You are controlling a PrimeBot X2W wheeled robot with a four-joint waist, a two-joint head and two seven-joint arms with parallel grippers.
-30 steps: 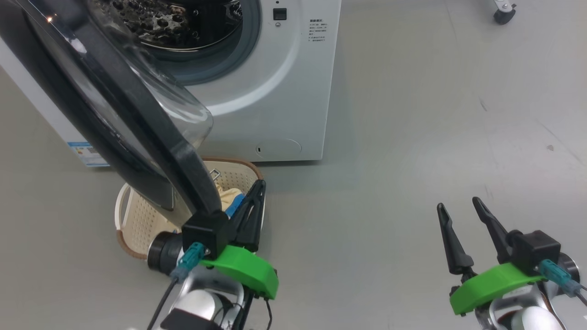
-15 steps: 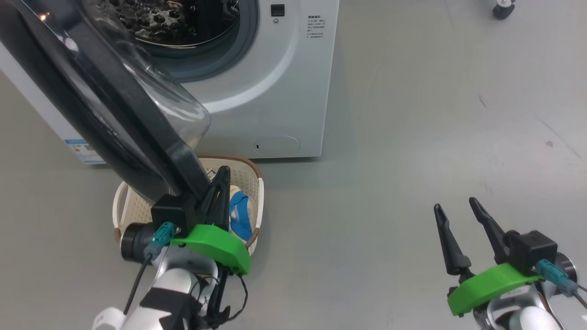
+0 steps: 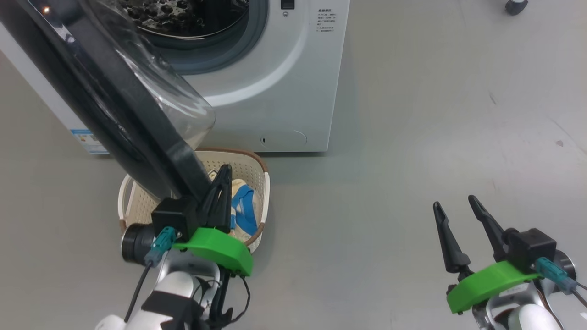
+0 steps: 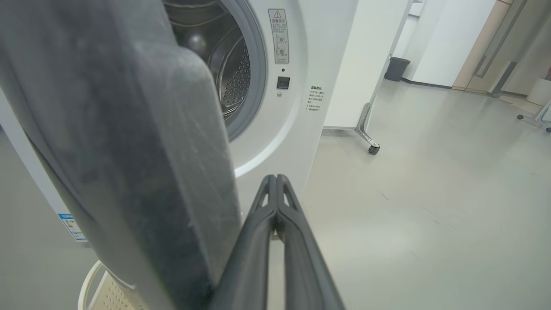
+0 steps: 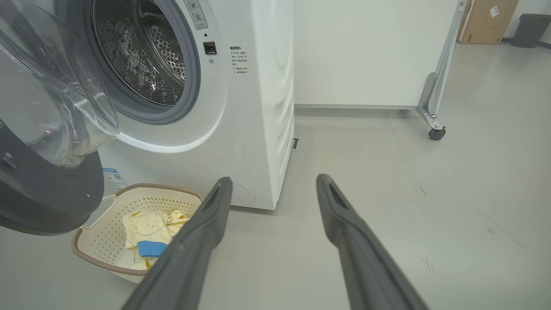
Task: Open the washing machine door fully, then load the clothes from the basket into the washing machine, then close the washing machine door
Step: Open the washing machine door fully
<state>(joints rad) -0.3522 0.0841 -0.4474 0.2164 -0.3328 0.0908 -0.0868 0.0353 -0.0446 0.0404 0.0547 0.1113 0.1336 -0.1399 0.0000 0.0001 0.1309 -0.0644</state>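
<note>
I have the big white front-loading washing machine (image 3: 293,68) at 12 o'clock. Its round black-rimmed glass door (image 3: 137,123) hangs partly open over the small cream perforated basket (image 3: 265,183), which holds the cream-yellow, blue-banded clothes (image 3: 243,208). My left gripper (image 3: 224,170), fingers pressed together, lies against the rim's edge, door at its 9 o'clock, so I'd push that way. My right gripper (image 3: 453,201) is spread and empty, well apart at 3 o'clock.

A grey floor (image 5: 452,181) stretches ahead of the right gripper (image 5: 273,179), flecked with small dark scuffs (image 5: 423,190). Straight beyond the gripper stands a white panel (image 5: 366,51), its metal leg (image 5: 434,99) ending in a black caster (image 5: 436,134). Farther off, up and right of the gripper, sit a cardboard box (image 5: 488,19) and a dark bin (image 5: 528,28). Far right of the left gripper (image 4: 276,176) stands a tan door (image 4: 482,43).
</note>
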